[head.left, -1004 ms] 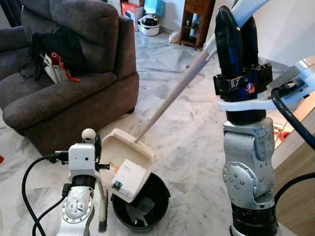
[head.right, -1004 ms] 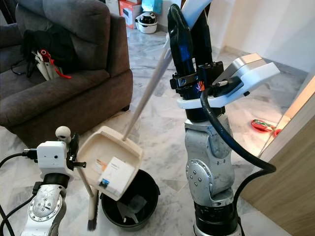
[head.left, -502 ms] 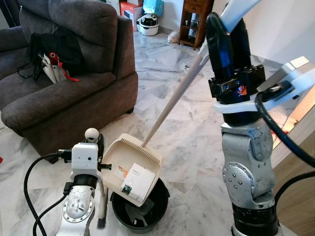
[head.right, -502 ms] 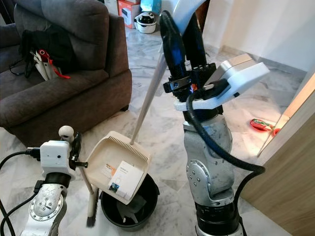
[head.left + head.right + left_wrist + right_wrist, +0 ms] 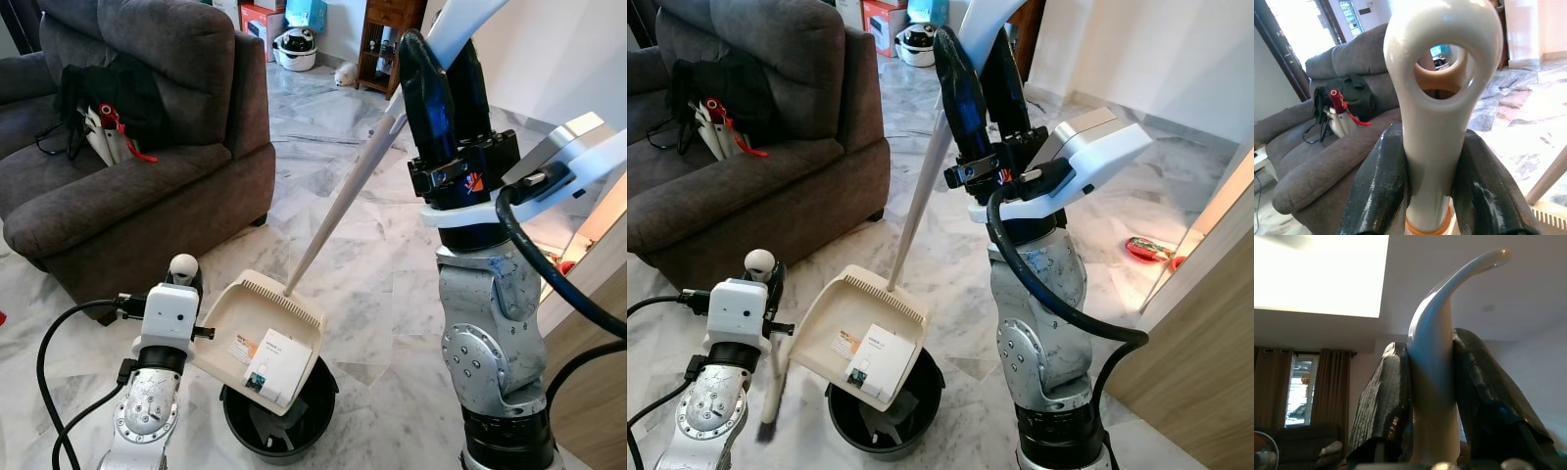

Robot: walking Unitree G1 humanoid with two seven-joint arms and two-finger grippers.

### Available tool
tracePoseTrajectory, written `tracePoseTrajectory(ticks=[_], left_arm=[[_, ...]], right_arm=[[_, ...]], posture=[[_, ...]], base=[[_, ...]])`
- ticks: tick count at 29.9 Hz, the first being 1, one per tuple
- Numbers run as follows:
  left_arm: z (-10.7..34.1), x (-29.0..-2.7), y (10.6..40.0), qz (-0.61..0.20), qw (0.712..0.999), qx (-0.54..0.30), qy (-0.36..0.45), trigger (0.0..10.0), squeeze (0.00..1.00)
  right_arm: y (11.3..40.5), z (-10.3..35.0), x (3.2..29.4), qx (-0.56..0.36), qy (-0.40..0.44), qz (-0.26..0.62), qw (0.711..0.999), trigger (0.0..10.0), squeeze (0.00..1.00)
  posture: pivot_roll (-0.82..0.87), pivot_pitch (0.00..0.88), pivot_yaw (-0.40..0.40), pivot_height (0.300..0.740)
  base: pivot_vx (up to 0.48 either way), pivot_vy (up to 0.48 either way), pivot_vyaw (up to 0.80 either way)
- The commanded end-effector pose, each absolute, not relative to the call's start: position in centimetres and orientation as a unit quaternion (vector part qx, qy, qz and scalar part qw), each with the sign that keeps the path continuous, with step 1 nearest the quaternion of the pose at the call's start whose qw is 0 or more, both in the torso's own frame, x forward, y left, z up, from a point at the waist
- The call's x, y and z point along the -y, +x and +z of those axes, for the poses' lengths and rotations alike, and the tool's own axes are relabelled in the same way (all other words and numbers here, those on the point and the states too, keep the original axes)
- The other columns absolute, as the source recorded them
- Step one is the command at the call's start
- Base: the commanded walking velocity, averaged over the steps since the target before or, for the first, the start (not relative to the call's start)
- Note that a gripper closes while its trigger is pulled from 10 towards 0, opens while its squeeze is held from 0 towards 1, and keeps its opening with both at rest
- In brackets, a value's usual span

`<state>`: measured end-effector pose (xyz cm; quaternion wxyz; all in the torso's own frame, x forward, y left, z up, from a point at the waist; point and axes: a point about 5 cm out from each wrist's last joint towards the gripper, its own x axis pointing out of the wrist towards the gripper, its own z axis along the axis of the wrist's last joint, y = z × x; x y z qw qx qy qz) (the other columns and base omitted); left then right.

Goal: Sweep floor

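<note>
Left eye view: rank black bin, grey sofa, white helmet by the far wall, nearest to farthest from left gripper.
From the left gripper, shut on the broom handle:
1. Black bin, just to its right, under the dustpan.
2. Grey sofa, behind it on the left.
3. White helmet, far back by the wall.

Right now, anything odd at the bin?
Yes. A white card lies in the tilted dustpan over the black bin and has not dropped in. Right claw grips the dustpan handle; left claw grips the brush handle.
</note>
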<state>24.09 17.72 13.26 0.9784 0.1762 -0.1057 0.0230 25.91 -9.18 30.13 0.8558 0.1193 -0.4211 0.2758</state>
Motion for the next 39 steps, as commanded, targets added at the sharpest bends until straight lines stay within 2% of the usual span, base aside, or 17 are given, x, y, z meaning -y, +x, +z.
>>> tracePoseTrajectory(ticks=[1,9,20,39], left_arm=[[14.1,-17.4,24.3,0.016,0.972,0.134,0.190,10.0,0.00],[14.1,-17.1,24.1,0.005,0.961,0.143,0.236,10.0,0.00],[14.0,-17.0,24.0,-0.001,0.960,0.142,0.240,10.0,0.00],[13.9,-16.8,24.0,-0.006,0.961,0.141,0.236,10.0,0.00]], right_arm=[[25.4,30.8,9.2,0.440,0.121,0.277,0.845,10.0,0.00],[25.5,30.8,9.3,0.441,0.121,0.274,0.846,10.0,0.00],[25.2,32.0,10.0,0.478,0.150,0.241,0.831,10.0,0.00],[25.0,32.2,9.4,0.520,0.031,0.227,0.823,10.0,0.00]], posture=[[0.17,0.000,-0.019,0.740],[0.17,0.002,-0.019,0.740],[0.17,0.003,-0.015,0.740],[0.17,0.007,-0.012,0.740]], base=[[0.000,0.000,0.00],[0.000,0.000,0.00],[0.000,0.000,0.00],[0.000,0.000,0.00]])
